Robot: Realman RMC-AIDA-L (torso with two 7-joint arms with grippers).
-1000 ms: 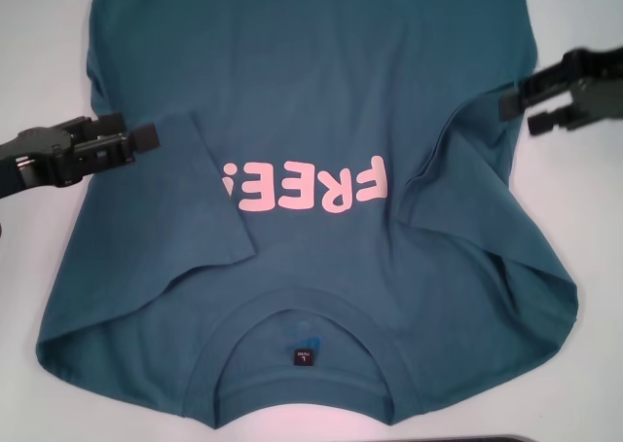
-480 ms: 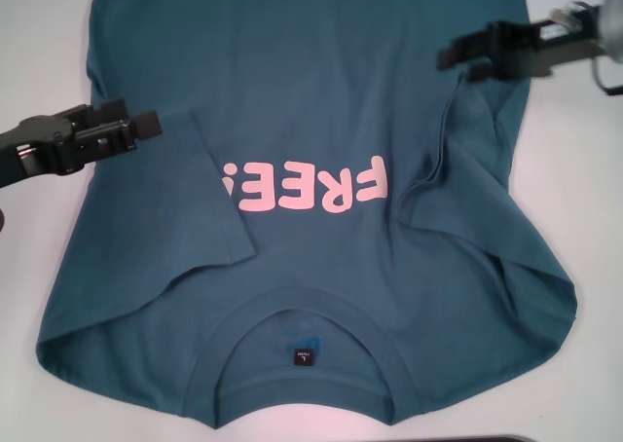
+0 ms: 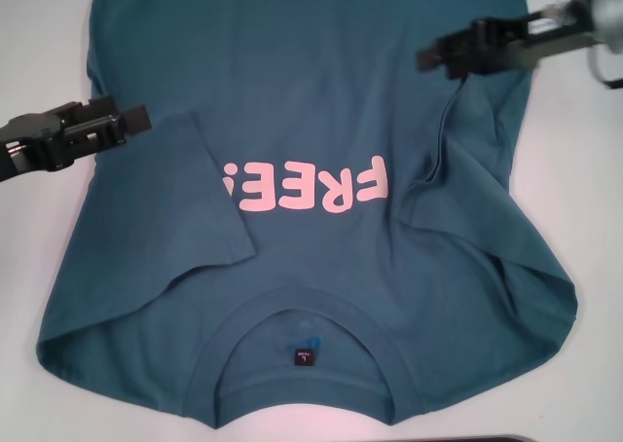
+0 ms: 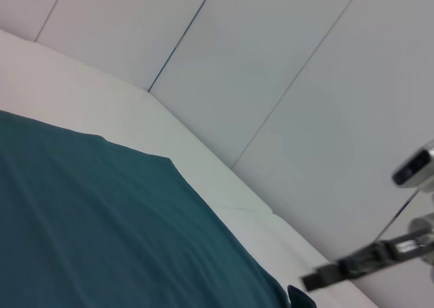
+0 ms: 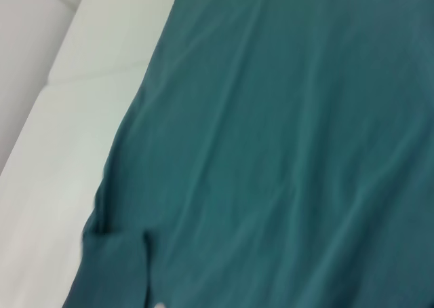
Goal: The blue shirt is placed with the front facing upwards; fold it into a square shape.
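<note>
Since a second ago my right claw [image 3: 433, 57] has swung inward over the blue shirt [image 3: 292, 121], which lies front-up on the tabletop [image 3: 39, 33], collar toward me. Left claw [image 3: 131, 121] hovers at the folded sleeve. It looks open, empty; the right, part open, is drawing the other sleeve's edge along, I think.

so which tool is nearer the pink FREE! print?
Left. The left tool hangs just off the print's "!" end, over the folded sleeve; the right tool is farther, beyond its "F" end.
</note>
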